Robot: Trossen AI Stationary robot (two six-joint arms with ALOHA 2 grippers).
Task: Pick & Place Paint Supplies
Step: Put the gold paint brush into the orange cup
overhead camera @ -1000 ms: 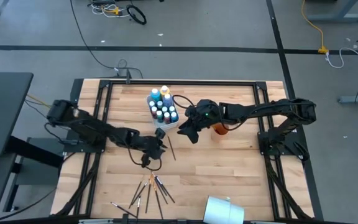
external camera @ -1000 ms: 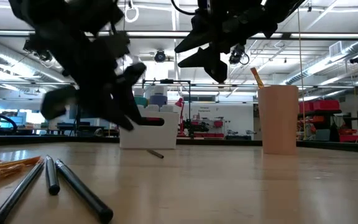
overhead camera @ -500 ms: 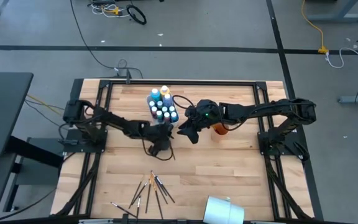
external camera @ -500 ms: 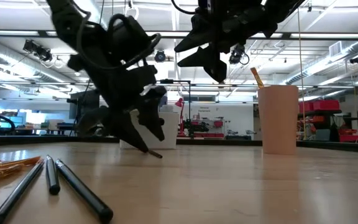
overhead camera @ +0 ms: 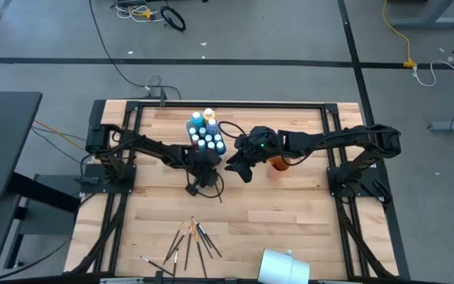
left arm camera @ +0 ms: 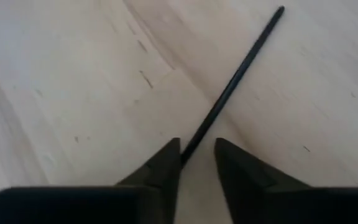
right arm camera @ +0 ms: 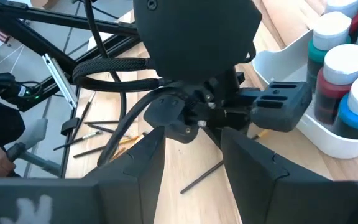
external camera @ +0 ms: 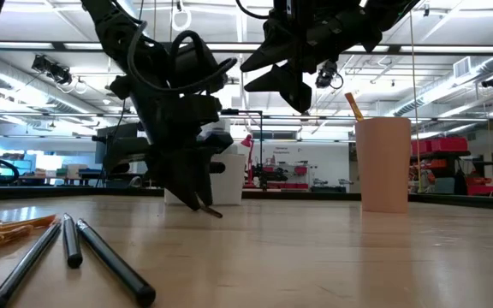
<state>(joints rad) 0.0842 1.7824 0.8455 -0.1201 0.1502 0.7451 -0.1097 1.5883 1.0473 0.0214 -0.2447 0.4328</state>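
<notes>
A single thin brush (left arm camera: 232, 81) is seen lying flat on the wooden table (overhead camera: 290, 213), just in front of the white tray (overhead camera: 208, 155) in which the paint bottles (overhead camera: 206, 138) are standing. The left gripper (left arm camera: 196, 163) is lowered over this brush, with its tips at the table surface; its two fingers are set on either side of the shaft, with a narrow gap, and it cannot be told if the shaft is already pinched. The right gripper (overhead camera: 237, 164) hangs above the table beside the tray, near the orange cup (overhead camera: 279, 164), with its fingers apart and nothing between them. The brush is judged to be very light, stiff and smooth, so it may roll or slip away under a touch. It is best taken across the shaft, near the middle, for balance. More brushes (overhead camera: 191, 241) are lying at the near edge.
</notes>
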